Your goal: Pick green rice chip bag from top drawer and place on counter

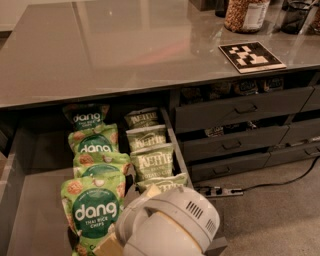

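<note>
Several green Dang rice chip bags stand in a row in the open top drawer (pixel 30 200). The front bag (pixel 92 210) is upright and faces me; more (pixel 94 142) stand behind it. My gripper (pixel 111 245) is at the bottom edge of the view, by the front bag's lower right corner. It is mostly hidden behind the white arm housing (pixel 172 225). Whether it touches the bag is hidden. The grey counter (pixel 115 55) lies above the drawer.
A row of pale green Kettle chip bags (pixel 152 160) stands to the right of the Dang bags. Shut drawers (pixel 240 107) are to the right. On the counter are a black-and-white tag (pixel 251 56) and a jar (pixel 246 14). A cable (pixel 270 182) lies on the floor.
</note>
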{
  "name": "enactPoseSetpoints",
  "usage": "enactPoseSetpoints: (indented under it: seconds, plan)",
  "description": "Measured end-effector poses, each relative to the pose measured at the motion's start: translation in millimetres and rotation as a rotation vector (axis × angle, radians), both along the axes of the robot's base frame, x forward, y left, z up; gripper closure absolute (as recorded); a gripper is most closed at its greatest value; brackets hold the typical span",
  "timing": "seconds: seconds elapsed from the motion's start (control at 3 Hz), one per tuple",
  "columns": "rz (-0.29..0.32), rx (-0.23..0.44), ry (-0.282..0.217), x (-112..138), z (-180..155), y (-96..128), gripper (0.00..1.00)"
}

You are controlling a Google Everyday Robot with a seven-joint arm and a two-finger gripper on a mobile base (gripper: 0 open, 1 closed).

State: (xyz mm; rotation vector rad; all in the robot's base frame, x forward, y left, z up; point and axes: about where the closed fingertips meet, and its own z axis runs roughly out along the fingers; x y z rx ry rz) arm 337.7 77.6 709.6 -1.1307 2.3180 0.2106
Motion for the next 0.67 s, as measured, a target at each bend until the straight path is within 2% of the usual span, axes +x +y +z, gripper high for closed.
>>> enactPoseSetpoints:
  seconds: [0.33, 0.67]
  plan:
    - [-0.121, 0.018, 0.013, 0.5, -1.6, -9.9, 0.00]
    - [-0.175, 0.044, 0.032, 0.6, -1.9, -8.2, 0.00]
